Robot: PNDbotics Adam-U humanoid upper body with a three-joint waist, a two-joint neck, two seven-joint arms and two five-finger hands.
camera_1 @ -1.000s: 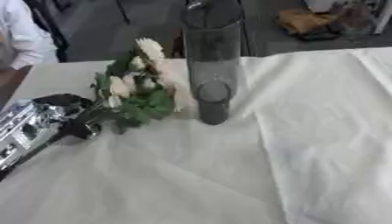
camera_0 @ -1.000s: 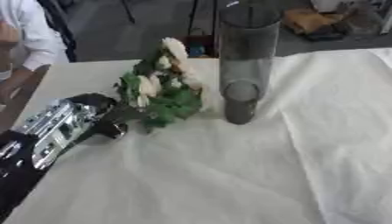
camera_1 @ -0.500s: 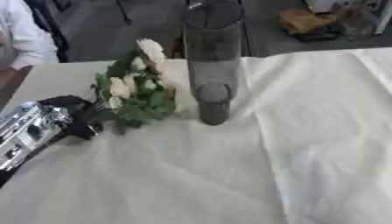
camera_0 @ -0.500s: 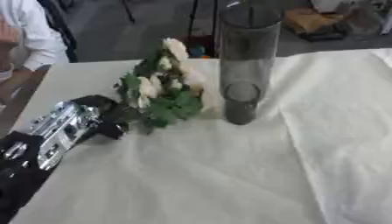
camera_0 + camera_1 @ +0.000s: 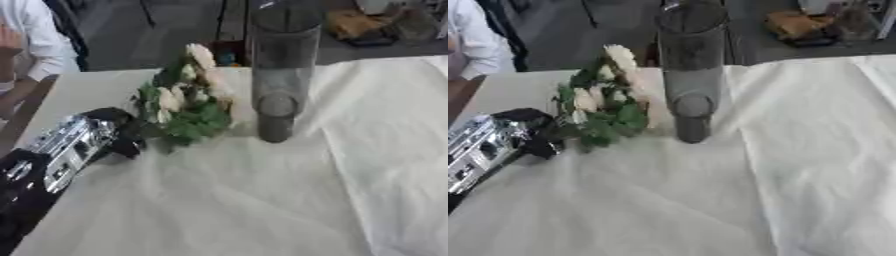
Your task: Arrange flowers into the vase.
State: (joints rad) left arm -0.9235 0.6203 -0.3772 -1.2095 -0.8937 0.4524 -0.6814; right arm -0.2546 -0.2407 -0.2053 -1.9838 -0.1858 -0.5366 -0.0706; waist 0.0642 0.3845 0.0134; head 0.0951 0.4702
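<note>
A bouquet of white flowers point(image 5: 188, 97) with green leaves leans up and to the right over the cream cloth, its blooms close to the vase. My left hand point(image 5: 112, 136), black and silver, comes in from the lower left and is curled round the stem end of the bouquet. The stems themselves are hidden by the fingers and leaves. A tall dark glass vase point(image 5: 282, 75) stands upright just right of the flowers, with no flowers inside it. My right hand shows in neither view.
A cream tablecloth point(image 5: 262, 200) covers the table, with a fold line running down the right side. A person in a white sleeve point(image 5: 31, 45) sits at the far left edge. Boxes and clutter point(image 5: 815, 25) lie on the floor beyond the table.
My left hand and the bouquet have shifted only slightly. The vase has not moved.
</note>
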